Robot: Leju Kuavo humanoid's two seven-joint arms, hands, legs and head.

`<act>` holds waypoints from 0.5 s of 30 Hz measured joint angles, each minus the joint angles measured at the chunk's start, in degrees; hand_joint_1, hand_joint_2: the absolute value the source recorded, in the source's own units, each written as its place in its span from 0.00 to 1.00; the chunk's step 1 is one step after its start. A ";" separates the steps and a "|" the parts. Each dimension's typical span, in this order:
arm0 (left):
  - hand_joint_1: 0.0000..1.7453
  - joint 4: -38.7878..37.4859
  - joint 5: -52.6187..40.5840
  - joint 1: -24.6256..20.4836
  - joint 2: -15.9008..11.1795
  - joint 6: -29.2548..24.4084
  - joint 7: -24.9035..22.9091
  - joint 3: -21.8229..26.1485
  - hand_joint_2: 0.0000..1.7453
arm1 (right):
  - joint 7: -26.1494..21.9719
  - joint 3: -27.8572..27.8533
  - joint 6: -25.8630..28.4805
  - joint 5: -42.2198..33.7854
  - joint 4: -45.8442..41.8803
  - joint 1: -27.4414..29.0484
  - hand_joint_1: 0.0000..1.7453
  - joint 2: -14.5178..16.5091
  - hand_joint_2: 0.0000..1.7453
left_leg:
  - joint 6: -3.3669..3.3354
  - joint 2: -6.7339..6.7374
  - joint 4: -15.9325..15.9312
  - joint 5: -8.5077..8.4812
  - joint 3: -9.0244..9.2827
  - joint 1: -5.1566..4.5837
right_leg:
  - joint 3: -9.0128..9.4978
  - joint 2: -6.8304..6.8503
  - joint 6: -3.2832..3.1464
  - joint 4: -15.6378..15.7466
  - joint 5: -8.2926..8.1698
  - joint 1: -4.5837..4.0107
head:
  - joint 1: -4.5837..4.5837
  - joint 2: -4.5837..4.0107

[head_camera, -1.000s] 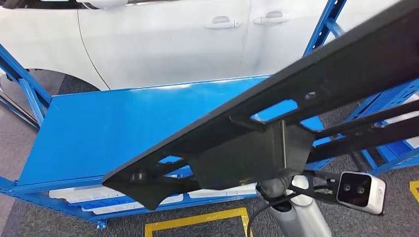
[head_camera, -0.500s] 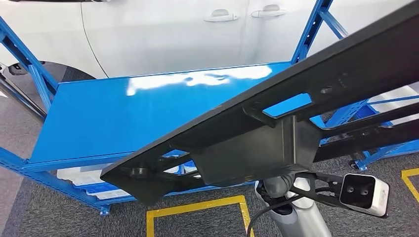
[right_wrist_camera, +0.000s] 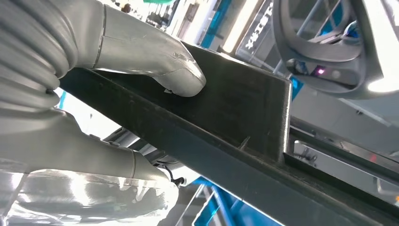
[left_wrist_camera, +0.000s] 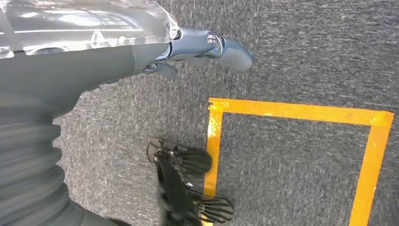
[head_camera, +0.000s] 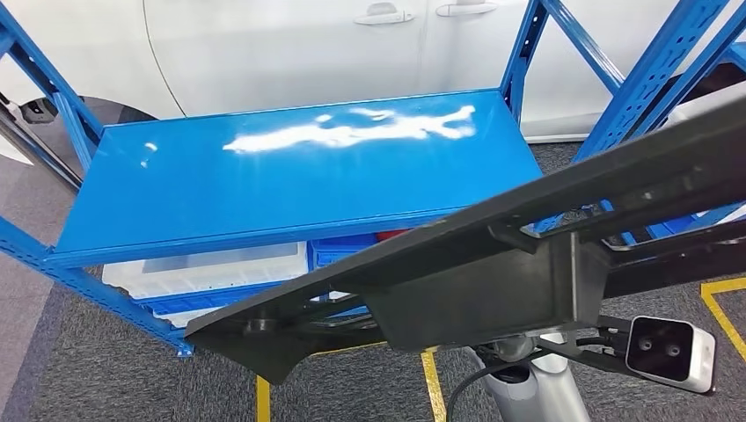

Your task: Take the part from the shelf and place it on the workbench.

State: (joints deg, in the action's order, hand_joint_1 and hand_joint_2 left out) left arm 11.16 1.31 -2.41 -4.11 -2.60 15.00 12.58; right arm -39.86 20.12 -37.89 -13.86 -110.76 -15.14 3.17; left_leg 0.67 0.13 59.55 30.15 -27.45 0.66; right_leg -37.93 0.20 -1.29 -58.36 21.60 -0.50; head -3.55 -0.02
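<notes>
A long black metal part (head_camera: 493, 264) with cut-outs and a boxy bracket runs slantwise across the head view, from low left to high right. My right hand (right_wrist_camera: 141, 52) grips it from underneath, and the right wrist view shows the thumb pressed on the part's (right_wrist_camera: 235, 108) flat black face. In the head view the part hides that hand, leaving my right forearm (head_camera: 532, 396) showing below it. My left hand (left_wrist_camera: 202, 47) hangs over grey carpet, fingers apart and holding nothing.
The blue shelf (head_camera: 264, 176) stands ahead with a bare, shiny top board. White and blue bins (head_camera: 220, 268) sit on the level below. A white car (head_camera: 290, 44) is parked behind it. Blue rack posts (head_camera: 651, 79) rise at right. Yellow floor lines (left_wrist_camera: 291, 110) mark the carpet.
The whole view has shifted: the shelf now sits higher in the picture and more of it shows. The black part stays in my right hand and lies lower in the picture.
</notes>
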 joint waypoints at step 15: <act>0.00 -0.01 0.02 -0.11 1.62 0.55 -0.07 0.91 1.00 | -0.02 -4.51 -2.78 -0.01 0.02 1.75 1.00 0.06 1.00 | -1.16 0.51 -1.98 -8.24 -9.11 -0.19 | 8.70 -0.25 2.26 -2.69 7.39 0.75 | -0.02 0.00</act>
State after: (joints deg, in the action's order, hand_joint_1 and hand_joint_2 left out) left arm 11.15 1.33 -2.52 -2.49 -2.05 14.93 13.49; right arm -39.87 15.61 -40.67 -13.87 -110.74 -13.39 3.23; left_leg -0.49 0.63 57.57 21.91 -36.56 0.47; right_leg -29.23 -0.06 0.97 -61.05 28.99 0.25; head -3.56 -0.02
